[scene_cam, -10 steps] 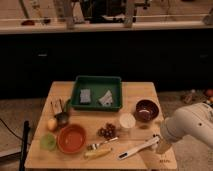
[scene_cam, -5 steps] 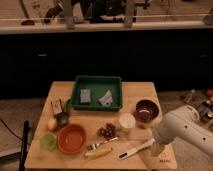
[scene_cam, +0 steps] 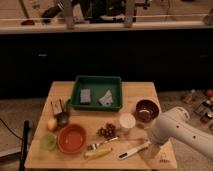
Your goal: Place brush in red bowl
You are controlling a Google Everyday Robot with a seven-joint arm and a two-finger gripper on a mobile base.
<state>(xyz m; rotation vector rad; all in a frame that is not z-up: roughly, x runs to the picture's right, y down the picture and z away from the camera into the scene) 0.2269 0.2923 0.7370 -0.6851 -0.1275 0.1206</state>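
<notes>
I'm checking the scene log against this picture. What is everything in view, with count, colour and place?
table: one, light wood, centre
tray: one, green, back of table, two small greyish items inside
maroon bowl: one, dark, right side
white cup: one, beside maroon bowl
red bowl: one, orange-red, front left
green cup: one, left of red bowl
round item: one, yellow, left edge
metal cup: one, grey, behind red bowl
cluster: one, dark red, centre
fork: one, silvery, right of red bowl
stick: one, yellow, front
brush: one, white, front right
arm: one, white, right
gripper: one, at brush's right end
</notes>
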